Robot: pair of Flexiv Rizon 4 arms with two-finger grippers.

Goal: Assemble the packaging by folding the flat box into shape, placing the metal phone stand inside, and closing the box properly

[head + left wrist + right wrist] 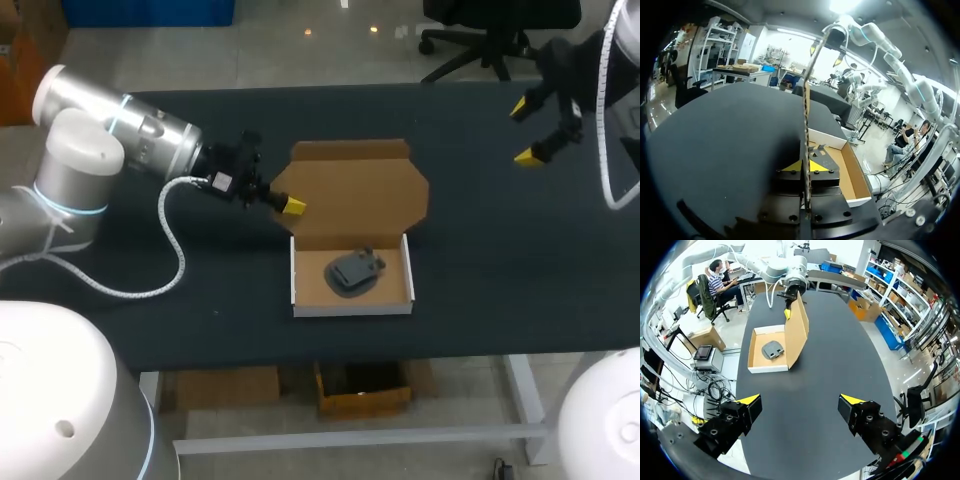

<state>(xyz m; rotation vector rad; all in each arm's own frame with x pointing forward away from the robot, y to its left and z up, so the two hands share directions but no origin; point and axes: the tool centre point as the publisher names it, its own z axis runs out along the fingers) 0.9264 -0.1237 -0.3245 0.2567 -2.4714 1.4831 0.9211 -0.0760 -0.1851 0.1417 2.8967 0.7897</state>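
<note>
Left gripper [805,166] pinches the upright lid [355,195] of the box [352,305]; phone stand [354,271] lies inside; right gripper [801,401] gapes wide, empty

The silver and white left arm [120,135] comes in from the left side and lies low and nearly level over the table, its black wrist pointing toward the middle. Its black two-fingered left gripper [805,166] with yellow tips is clamped on the edge of the upright brown cardboard lid [355,190], one tip on each face. The right arm [575,70] hangs over the far right corner, well apart. The right gripper [801,401] has its fingers spread wide, holding nothing.
</note>
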